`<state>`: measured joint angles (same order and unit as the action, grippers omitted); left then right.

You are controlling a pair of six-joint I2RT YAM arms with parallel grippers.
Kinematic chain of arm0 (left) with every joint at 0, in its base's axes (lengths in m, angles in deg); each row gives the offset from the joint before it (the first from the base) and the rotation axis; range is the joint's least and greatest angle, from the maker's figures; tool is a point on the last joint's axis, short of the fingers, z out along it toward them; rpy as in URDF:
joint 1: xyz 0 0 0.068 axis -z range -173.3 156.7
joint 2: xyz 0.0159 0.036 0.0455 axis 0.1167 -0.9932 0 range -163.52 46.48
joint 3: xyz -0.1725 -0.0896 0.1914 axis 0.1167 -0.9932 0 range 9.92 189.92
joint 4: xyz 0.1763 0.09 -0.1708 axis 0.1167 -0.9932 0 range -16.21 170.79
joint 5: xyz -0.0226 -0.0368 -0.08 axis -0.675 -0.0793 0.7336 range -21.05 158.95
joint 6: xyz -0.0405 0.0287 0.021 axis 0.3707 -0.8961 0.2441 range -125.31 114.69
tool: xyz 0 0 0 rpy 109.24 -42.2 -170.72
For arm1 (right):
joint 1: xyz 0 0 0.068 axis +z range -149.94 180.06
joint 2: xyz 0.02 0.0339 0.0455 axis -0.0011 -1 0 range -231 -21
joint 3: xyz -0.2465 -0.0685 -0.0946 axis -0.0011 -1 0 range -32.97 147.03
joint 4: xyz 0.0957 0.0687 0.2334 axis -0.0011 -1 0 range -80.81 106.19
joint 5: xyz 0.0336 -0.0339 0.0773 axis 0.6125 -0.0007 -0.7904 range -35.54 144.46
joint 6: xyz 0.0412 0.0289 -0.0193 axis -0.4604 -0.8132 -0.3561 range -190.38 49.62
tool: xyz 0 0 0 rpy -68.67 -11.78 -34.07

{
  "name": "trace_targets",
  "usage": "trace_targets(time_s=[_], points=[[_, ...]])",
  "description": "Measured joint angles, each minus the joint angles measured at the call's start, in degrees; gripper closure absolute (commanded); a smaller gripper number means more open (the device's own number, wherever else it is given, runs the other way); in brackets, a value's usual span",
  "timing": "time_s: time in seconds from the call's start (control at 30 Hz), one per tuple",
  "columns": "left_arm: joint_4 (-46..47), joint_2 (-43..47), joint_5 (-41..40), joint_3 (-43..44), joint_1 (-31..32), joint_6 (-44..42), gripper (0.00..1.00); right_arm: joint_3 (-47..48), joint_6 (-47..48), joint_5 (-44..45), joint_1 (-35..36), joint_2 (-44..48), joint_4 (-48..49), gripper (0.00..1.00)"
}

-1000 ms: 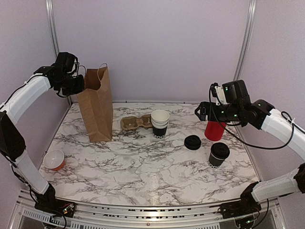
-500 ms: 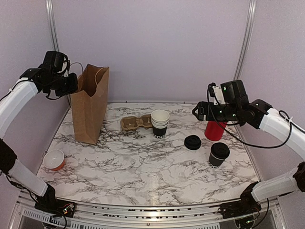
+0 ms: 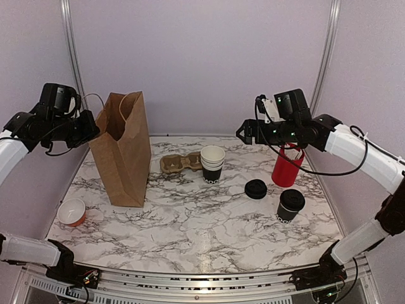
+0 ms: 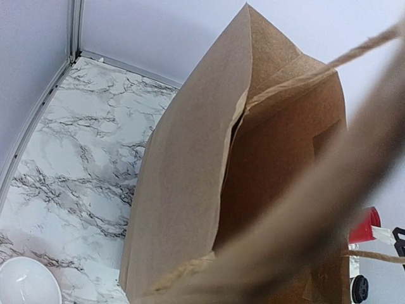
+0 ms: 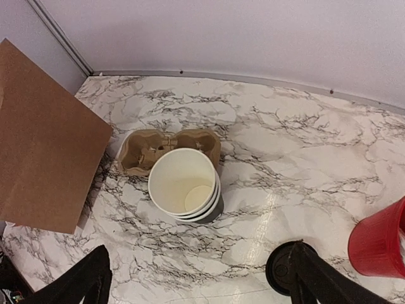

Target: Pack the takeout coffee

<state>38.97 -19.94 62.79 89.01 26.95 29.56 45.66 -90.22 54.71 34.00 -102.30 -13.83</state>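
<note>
Currently the coffee (image 3: 290,205) stands upright and lidded at the worktop's (image 3: 190,228) 4 o'clock, free of both arms. A loose lid (image 3: 255,189) lies near it at its 10 o'clock, and a red cup (image 3: 286,166) stands at its 12 o'clock. The right end effector (image 3: 243,134) hovers in the air at the red cup's 10 o'clock, fingers (image 5: 76,285) wide apart and holding nothing. At the worktop's 12 o'clock a stack (image 3: 212,164) of white-rimmed cups stands just beside a cardboard carrier (image 3: 178,163), which lies at its 9 o'clock. At 10 o'clock a brown paper bag (image 3: 123,158) tilts with its mouth open. The left end effector (image 3: 85,130) is clamped on the bag's top by the cord handle. A bowl (image 3: 71,212) sits at 8 o'clock.
</note>
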Motion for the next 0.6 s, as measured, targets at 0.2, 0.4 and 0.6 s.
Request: trace_targets(time_s=[0.2,0.4,0.6], points=[[-0.6,6.1,-2.9,-5.3,6.4,6.6,1.00,9.5,2.2,-0.1,4.4,-8.0,0.3,0.06],[-1.4,11.8,-5.3,-9.3,12.2,11.8,1.00,17.0,3.3,-0.6,9.0,-16.4,0.6,0.06],[-3.9,17.9,-6.3,-11.6,14.6,14.2,1.00,25.2,3.3,-0.5,14.2,-27.9,1.7,0.06]])
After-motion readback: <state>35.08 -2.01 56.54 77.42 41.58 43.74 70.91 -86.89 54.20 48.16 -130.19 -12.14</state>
